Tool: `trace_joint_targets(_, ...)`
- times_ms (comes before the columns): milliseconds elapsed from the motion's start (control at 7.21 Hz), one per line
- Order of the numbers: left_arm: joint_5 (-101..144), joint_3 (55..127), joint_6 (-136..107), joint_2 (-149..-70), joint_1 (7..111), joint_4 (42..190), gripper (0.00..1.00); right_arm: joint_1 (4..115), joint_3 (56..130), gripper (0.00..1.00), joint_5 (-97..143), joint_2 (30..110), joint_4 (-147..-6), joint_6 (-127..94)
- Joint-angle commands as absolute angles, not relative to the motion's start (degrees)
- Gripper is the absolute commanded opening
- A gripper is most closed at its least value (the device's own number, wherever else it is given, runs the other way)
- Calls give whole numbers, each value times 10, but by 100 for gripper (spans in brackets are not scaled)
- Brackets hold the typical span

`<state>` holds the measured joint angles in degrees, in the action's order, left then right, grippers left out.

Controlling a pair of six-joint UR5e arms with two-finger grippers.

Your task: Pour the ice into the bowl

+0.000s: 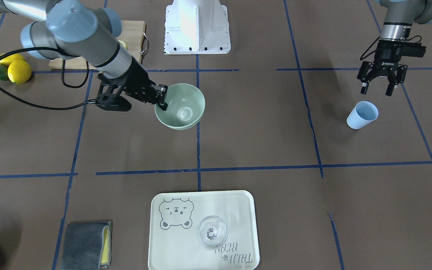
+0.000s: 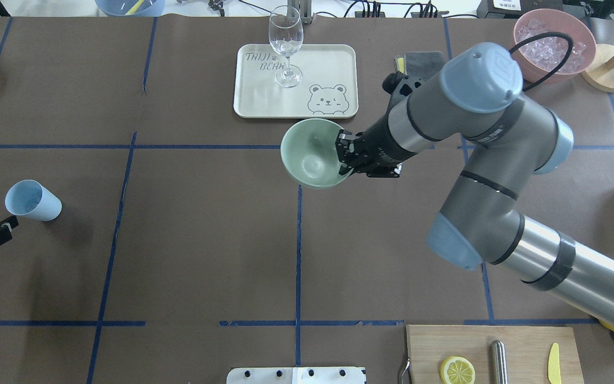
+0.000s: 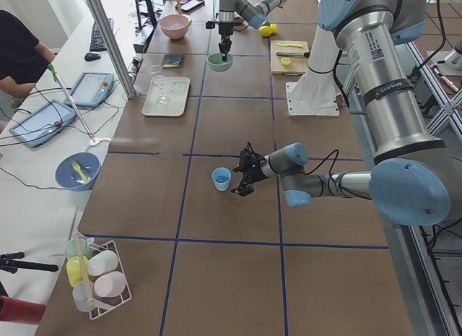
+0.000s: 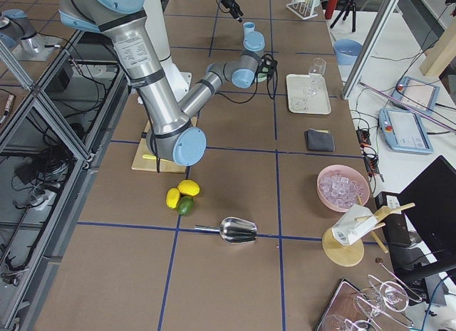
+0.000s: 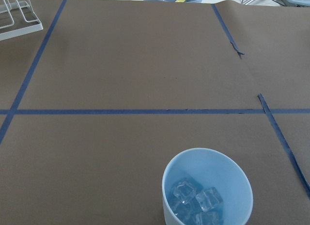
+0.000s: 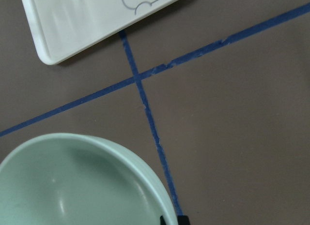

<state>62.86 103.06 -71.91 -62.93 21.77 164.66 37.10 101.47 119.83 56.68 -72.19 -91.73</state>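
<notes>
I am looking at a wide brown counter marked off with blue tape lines. The big right arm reaches out low over the middle of it. Its right hand is clenched on the rim of the pale green bowl, with one finger inside the bowl and one outside. The bowl is held up over the middle of the counter, just by a blue tape cross, and it looks a little tipped. Its bottom does not touch the counter. The left arm comes down far off at the other side. Its left hand hangs released, fingers spread apart, just above and beside the blue cup, not touching it. A cream tray with a bear drawing lies on the far side of the bowl from the robot, close to it. The blue cup stands upright on the counter, well apart from the bowl. A clear glass stands upright on the tray. The ice is a few small clear cubes lying in the bottom of the blue cup.
</notes>
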Motion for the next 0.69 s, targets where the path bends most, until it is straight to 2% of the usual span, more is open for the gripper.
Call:
trace_joint_targets(0,550,1020,-739,-643,180,1642,100,300,952,0,1109,482,-767,-921)
trace_joint_targets(139,510,999,-738,-669,177,1628,100,286,886,0,1092,434,-766,-923)
trace_joint_targets(277,484,985,-738,-702,174,1590,100,273,850,0,1078,412,-764,-923)
trace_joint_targets(554,434,946,-738,-742,172,1569,100,258,842,0,1063,411,-763,-926)
